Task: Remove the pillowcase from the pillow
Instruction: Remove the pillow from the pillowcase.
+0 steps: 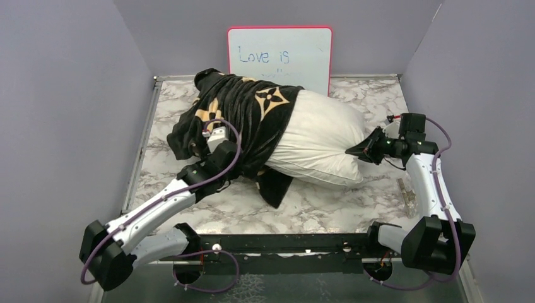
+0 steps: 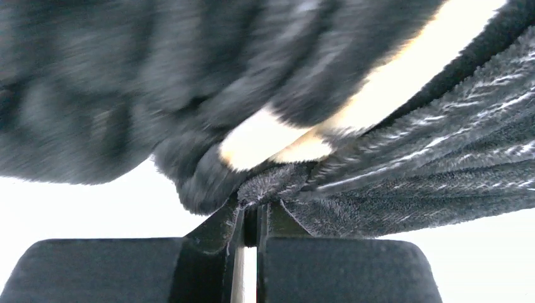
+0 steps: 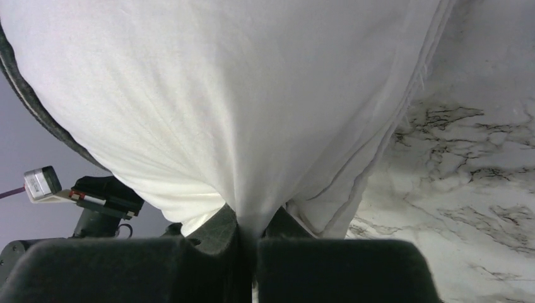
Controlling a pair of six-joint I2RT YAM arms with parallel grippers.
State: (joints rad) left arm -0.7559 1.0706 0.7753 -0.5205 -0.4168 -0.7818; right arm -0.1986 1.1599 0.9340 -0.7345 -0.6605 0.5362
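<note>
High rear view over table [image 1: 315,208], wrist views close on pillowcase [image 2: 410,189], pillow [image 3: 221,95], both shared overhead.

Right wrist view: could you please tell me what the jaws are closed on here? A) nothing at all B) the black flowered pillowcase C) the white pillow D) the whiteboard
C: the right jaws pinch a gathered fold of the plain white pillow, whose fabric puckers down between them.

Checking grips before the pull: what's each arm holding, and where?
Left gripper: fingers shut on a bunched fold of the pillowcase. Right gripper: fingers shut on a pinch of the pillow cloth at its bare end.
</note>
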